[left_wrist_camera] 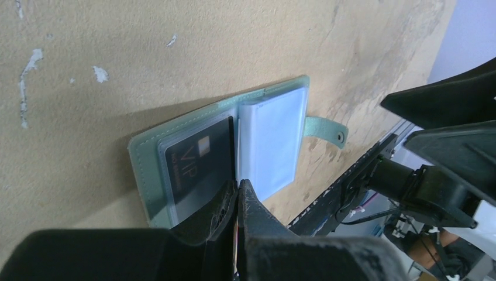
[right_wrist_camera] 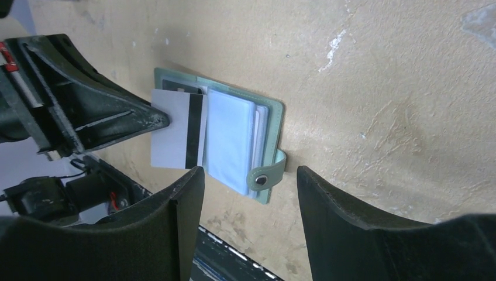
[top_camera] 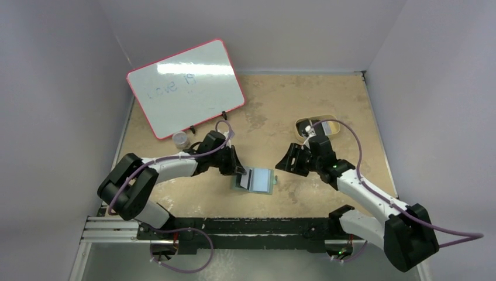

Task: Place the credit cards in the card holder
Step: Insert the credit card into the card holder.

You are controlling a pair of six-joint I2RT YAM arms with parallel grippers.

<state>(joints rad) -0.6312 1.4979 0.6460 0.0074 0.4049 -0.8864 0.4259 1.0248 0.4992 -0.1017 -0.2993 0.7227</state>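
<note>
Grey-green outside and pale blue within, the card holder (left_wrist_camera: 245, 146) is seen lying open and flat on the table (top_camera: 351, 99), between the two grippers and nearer the arms' bases than the far wall. Two credit cards can be counted. One, a dark card (left_wrist_camera: 199, 167), is lodged in the clear pocket of the holder's left-hand leaf; the letters "VIP" are printed on it, with a small pale square above them. The other, a grey card (right_wrist_camera: 175, 137) with one black stripe along its side, is pinched at its edge by the left gripper (right_wrist_camera: 161, 120), whose fingers are pressed together on it. This card is held over the leaf with the dark card; whether it touches the holder cannot be told. A stack of clear pockets (left_wrist_camera: 272, 137) lies on the right-hand leaf, and nothing can be read on it. One strap (left_wrist_camera: 327, 130) with one pale snap button (right_wrist_camera: 261, 180) juts from the holder's right-hand edge.

The right gripper (top_camera: 281, 165) hovers just beside the strap with its fingers partly open and nothing between them.

Further out, one tan tray (top_camera: 333, 120) is set behind the right gripper; its contents are too small to tell. One red-framed whiteboard (top_camera: 186, 88) leans in the far left corner, with faint blue writing reading "Love" and further marks that cannot be made out. One small jar (top_camera: 181, 139) stands beside its lower edge.
</note>
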